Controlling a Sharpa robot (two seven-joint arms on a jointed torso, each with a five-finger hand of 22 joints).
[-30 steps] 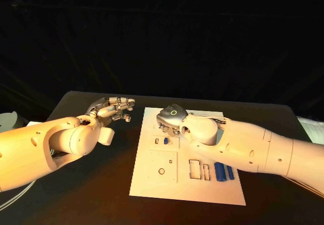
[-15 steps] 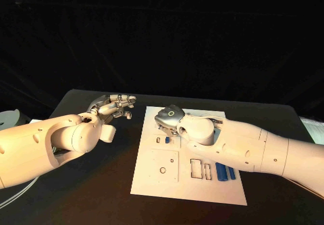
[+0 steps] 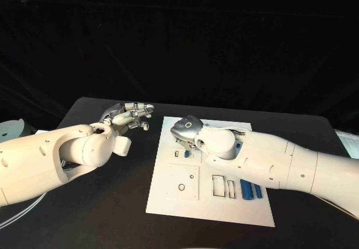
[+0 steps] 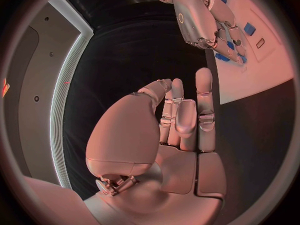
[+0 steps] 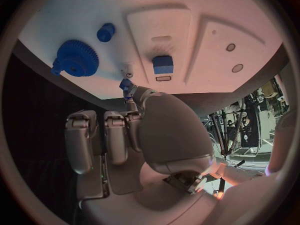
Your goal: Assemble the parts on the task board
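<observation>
The white task board [image 3: 196,202] lies mid-table. My right hand [image 3: 187,133] hovers over its far left corner, and the fingertips pinch a small blue part [image 5: 126,83] just above the board [image 5: 81,15]. Close by on the board are a blue gear [image 5: 77,60], a short blue peg [image 5: 105,32] and a blue block [image 5: 162,64] set in a raised panel. Two long blue bars [image 3: 248,190] lie at the near right of the board. My left hand [image 3: 132,114] floats over the black table to the left of the board, fingers partly curled and holding nothing; the left wrist view shows the left hand [image 4: 178,130] with the right hand [image 4: 201,19] beyond it.
Rectangular slots [image 3: 221,187] and a square panel with holes [image 3: 182,182] take up the board's near half. A grey round object [image 3: 10,127] sits at the far left, off the table. Black table [image 3: 97,207] surrounds the board.
My left hand has risen a little and drifted toward the board's far corner. The right hand has hardly moved over the board's far left.
</observation>
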